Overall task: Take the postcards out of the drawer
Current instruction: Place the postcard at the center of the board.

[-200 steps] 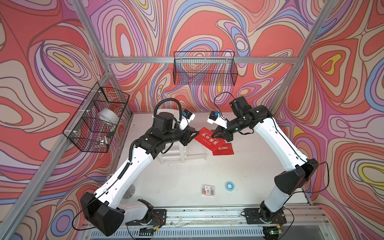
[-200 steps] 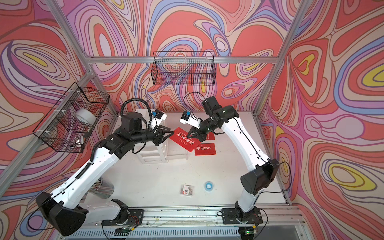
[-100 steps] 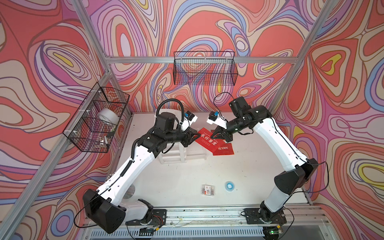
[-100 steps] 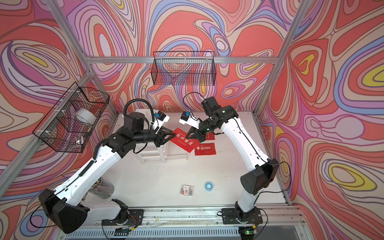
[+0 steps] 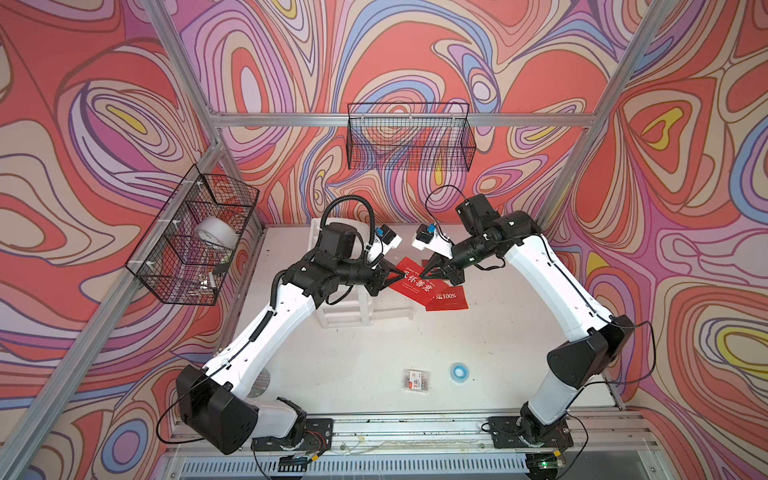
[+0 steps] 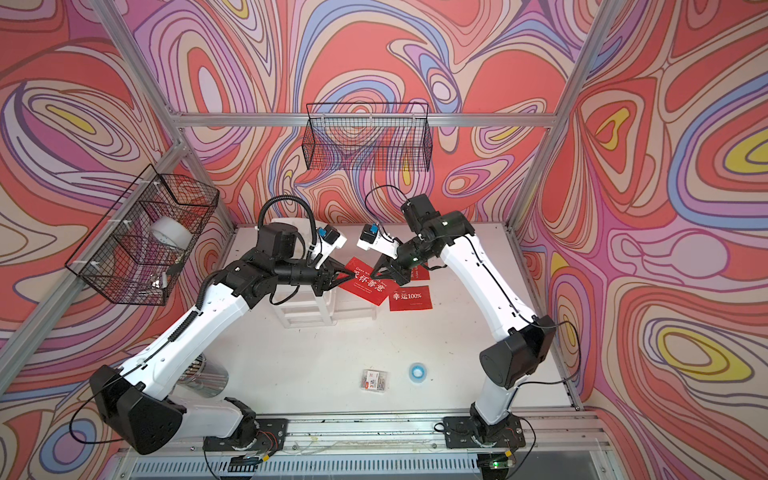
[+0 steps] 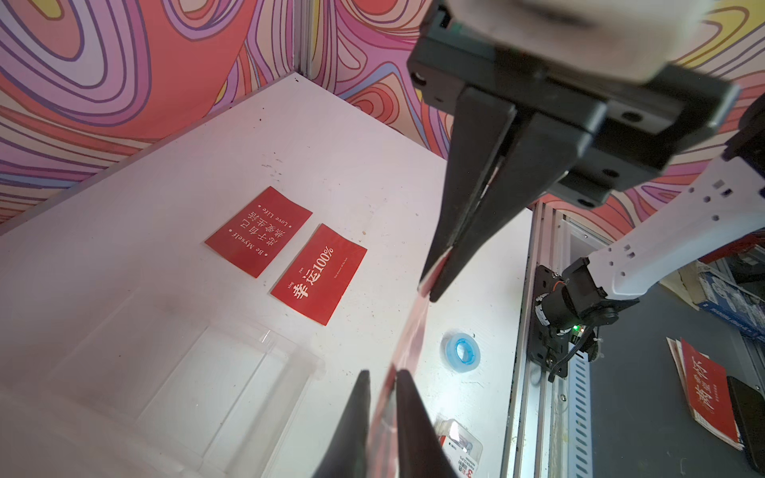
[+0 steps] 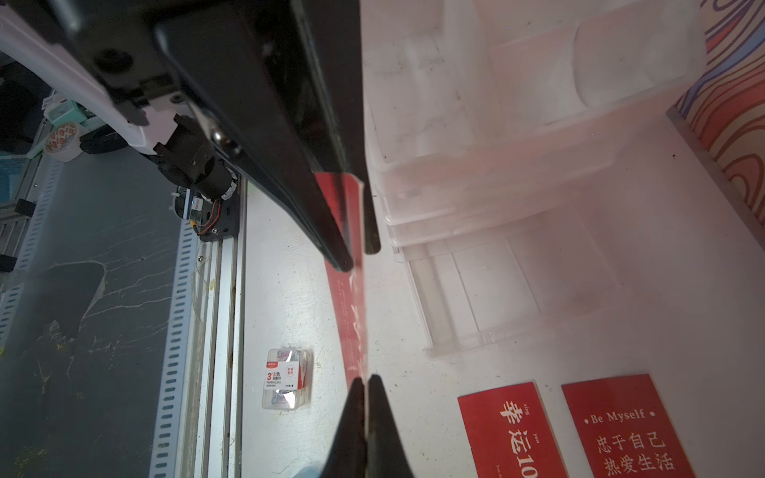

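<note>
**Held card spanned between both grippers, clear of the table**

The right gripper point(image 8: 366, 378) is clamped tight on one long edge of the held card point(image 5: 411, 282). The left gripper point(image 8: 358, 256) is still closing on the left end, with one finger on each side. The card hangs between the two sets of fingertips, appears nearly edge-on in both wrist views, and touches nothing else. It is above the table point(image 5: 498, 353), near the pulled-out clear drawer point(image 7: 165, 372). The 100% card point(image 7: 318, 275) and the Be Myself card point(image 7: 258, 231) lie flat on the table, text up. They are side by side with a narrow gap, just beside the drawer, and neither gripper touches them. In a top view the right gripper's body hides part of the Be Myself card.
</note>
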